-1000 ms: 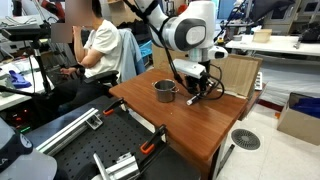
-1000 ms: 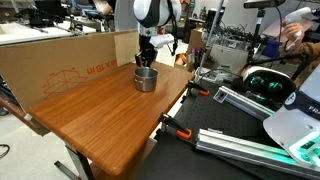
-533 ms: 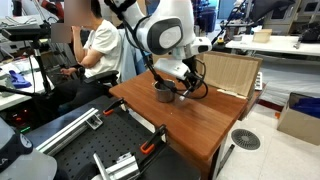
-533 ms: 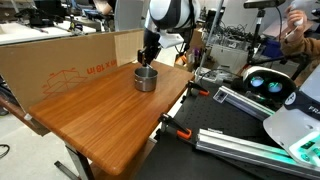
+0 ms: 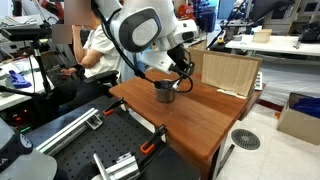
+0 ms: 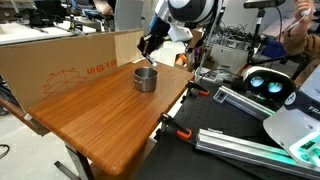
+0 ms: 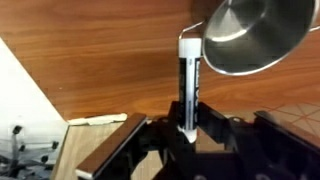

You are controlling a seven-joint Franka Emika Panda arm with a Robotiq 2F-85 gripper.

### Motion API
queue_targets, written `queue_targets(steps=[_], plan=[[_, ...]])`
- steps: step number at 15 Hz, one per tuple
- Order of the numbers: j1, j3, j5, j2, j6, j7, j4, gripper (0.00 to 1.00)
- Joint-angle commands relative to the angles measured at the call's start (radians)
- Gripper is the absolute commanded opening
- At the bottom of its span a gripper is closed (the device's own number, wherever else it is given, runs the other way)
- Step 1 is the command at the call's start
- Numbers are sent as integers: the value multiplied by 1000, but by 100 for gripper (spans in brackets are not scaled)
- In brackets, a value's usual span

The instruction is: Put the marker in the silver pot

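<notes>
Marker [image 7: 186, 85] is clamped at its dark end between the closed jaws of the gripper [image 7: 186, 125]. Its long axis runs across the fingers. The whitish tip points away from the gripper, just beside the pot [image 7: 258, 35] rim, above the table [image 7: 90, 70].

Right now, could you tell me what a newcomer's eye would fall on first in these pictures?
The large white robot arm leaning over the wooden table catches the eye first. In the wrist view its gripper is shut on the marker, whose whitish tip sits just beside the rim of the shiny silver pot, not yet inside it. Along the table's far side stands a big cardboard sheet.
</notes>
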Motion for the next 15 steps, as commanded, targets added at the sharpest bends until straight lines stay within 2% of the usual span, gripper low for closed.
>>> queue_targets(steps=[1,5,8,9,15], plan=[[-133,144,-30,-20,73,-5,-68,6],[-227,244,-89,11,186,3,-122,6],[-256,259,-134,17,238,3,-158,6],[-279,276,-154,2,212,16,-146,6],[-236,226,-117,12,189,-14,-117,6]])
